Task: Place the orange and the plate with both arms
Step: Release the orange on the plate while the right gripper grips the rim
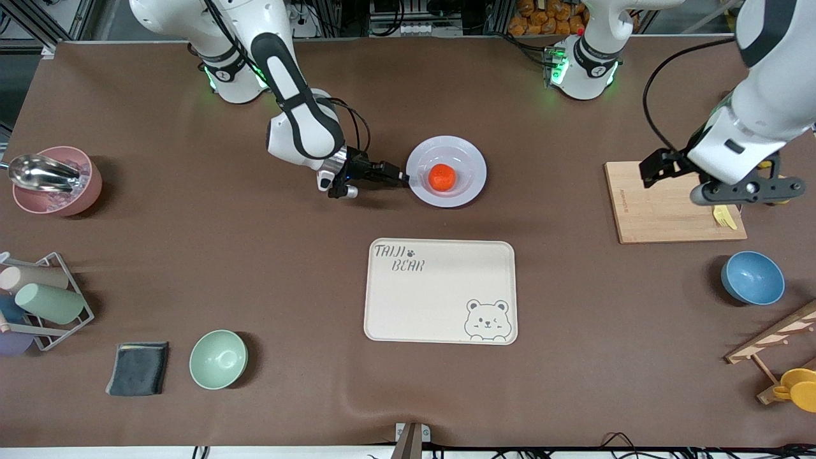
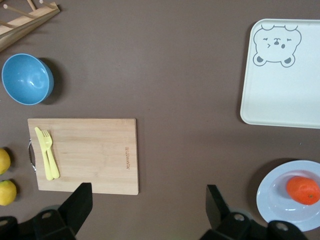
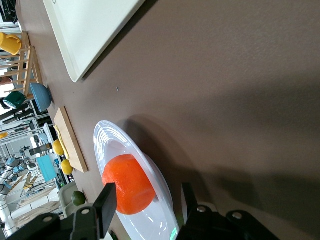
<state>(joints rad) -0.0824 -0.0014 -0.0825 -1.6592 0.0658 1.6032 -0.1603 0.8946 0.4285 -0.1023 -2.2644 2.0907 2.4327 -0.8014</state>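
Observation:
The orange (image 1: pixel 441 177) lies in the middle of the white plate (image 1: pixel 468 159), which rests on the brown table between the cream tray and the arms' bases. My right gripper (image 1: pixel 404 179) is low at the plate's rim on the right arm's side. It is open, with its fingers either side of the rim. The right wrist view shows the orange (image 3: pixel 127 184) and plate (image 3: pixel 107 140) right at this gripper (image 3: pixel 147 197). My left gripper (image 1: pixel 649 171) is open and empty above the cutting board's edge. In the left wrist view this gripper (image 2: pixel 147 194) is wide open, with the plate (image 2: pixel 272 200) and orange (image 2: pixel 303 190) farther off.
A cream bear-printed tray (image 1: pixel 440 290) lies nearer the front camera than the plate. A wooden cutting board (image 1: pixel 663 210) with a yellow fork (image 1: pixel 723 217), a blue bowl (image 1: pixel 752 277) and a wooden rack (image 1: pixel 774 344) are at the left arm's end. A pink bowl (image 1: pixel 54 180), a cup rack (image 1: pixel 38 306), a dark cloth (image 1: pixel 138 368) and a green bowl (image 1: pixel 218 359) are at the right arm's end.

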